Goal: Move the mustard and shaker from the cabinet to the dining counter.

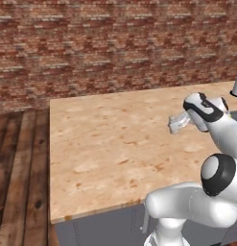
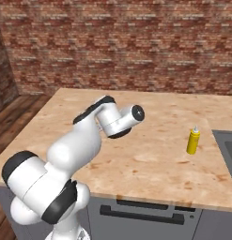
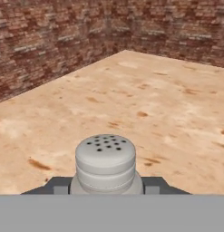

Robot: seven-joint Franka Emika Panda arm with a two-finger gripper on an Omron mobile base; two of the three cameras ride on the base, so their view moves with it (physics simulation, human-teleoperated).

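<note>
The shaker [image 3: 105,159], grey with a pale, hole-dotted round cap, sits upright between my dark fingertips [image 3: 59,185], and my gripper [image 3: 105,186] is shut on it. In the left base view my gripper [image 1: 176,125] hovers above the right part of the dining counter [image 1: 105,144], a broad light-wood slab, with the shaker [image 1: 175,126] a pale shape at its tip. The mustard [image 2: 193,140], a small yellow bottle with a pale nozzle, stands upright on the dining counter [image 2: 150,154], to the right of my arm. The cabinet is out of view.
A brick wall [image 1: 115,48] runs behind the counter. Dark plank floor [image 1: 19,168] lies off its left edge. A grey sink basin edge [image 2: 226,146] cuts into the counter at the right, near the mustard. A grey upright object [image 1: 236,85] stands at the far right.
</note>
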